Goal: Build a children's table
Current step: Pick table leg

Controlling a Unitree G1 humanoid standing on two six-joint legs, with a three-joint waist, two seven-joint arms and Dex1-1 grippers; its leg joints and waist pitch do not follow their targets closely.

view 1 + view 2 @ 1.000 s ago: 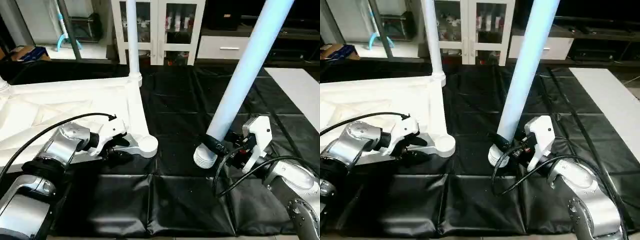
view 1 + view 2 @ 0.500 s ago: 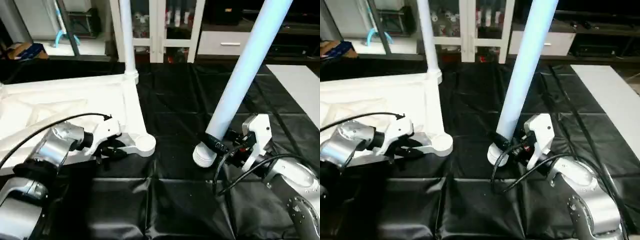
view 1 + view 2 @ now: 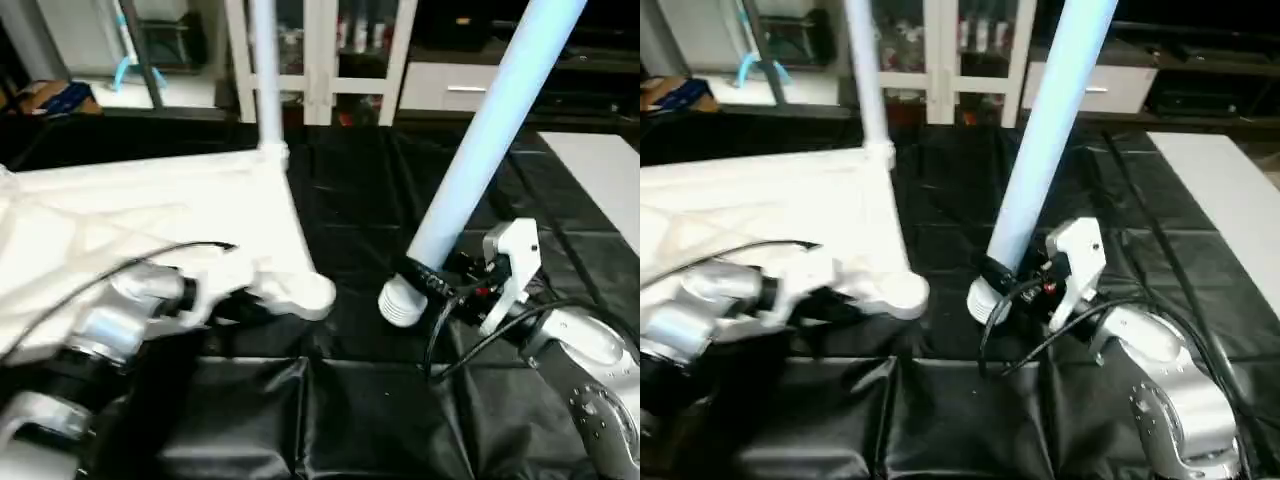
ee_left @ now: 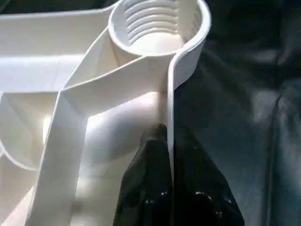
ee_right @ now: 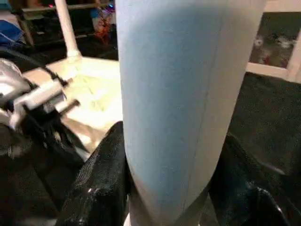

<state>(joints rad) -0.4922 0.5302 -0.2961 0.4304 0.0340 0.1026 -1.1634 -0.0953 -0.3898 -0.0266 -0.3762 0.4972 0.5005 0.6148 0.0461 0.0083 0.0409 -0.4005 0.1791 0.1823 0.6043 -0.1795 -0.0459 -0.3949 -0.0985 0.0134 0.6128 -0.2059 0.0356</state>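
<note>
Low, left pincer [image 4: 169, 141] nipping tabletop [image 3: 150, 210] rim, right pincer [image 3: 425, 285] (tilted) gripping leg [image 3: 480, 140]

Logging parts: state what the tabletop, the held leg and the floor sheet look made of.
Tabletop: likely moulded white plastic, semi-gloss; thin ribs and a threaded socket.
Leg in the right gripper: smooth pale blue tube, probably plastic.
Sheet: thin black film, creased and shiny, probably plastic.
</note>
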